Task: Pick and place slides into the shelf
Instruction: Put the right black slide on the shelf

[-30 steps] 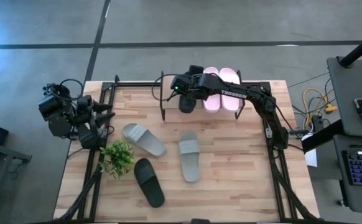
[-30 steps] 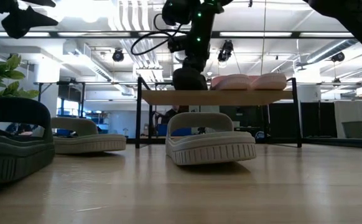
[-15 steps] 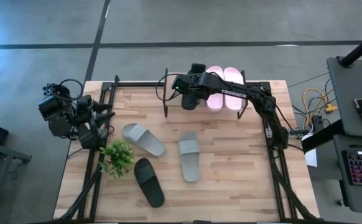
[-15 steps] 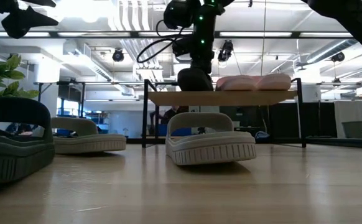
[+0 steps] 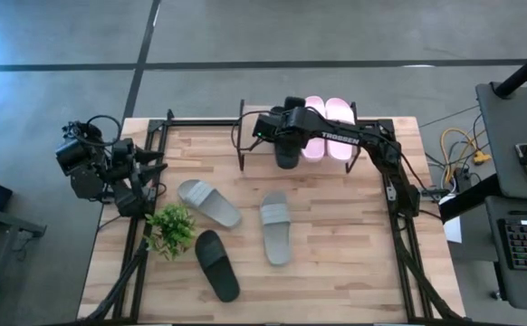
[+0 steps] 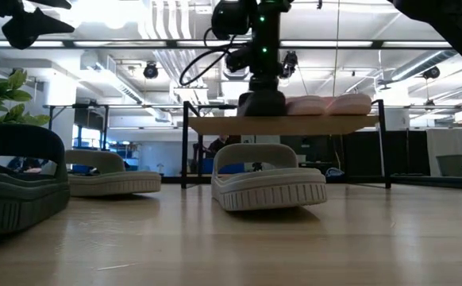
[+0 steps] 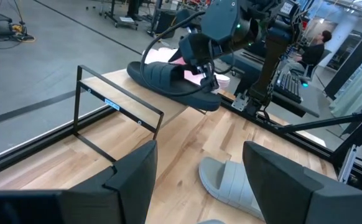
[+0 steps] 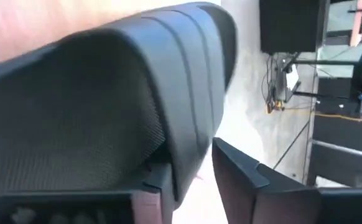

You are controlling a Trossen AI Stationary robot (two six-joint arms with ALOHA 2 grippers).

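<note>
High view, upper centre: right gripper (image 5: pixel 286 138) straddling black slide (image 5: pixel 287 149) strap, grip unclear, setting it on shelf (image 5: pixel 254 147) beside pink pair (image 5: pixel 327 122). Left gripper (image 5: pixel 150 172) open, idle far left.

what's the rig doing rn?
The right gripper is at the shelf, setting a black slide on its top board beside the pink pair; its fingers are around the strap, and whether they have let go cannot be told. Two grey slides and one black slide lie on the table near a small plant. The left gripper waits open at the table's left edge.
</note>
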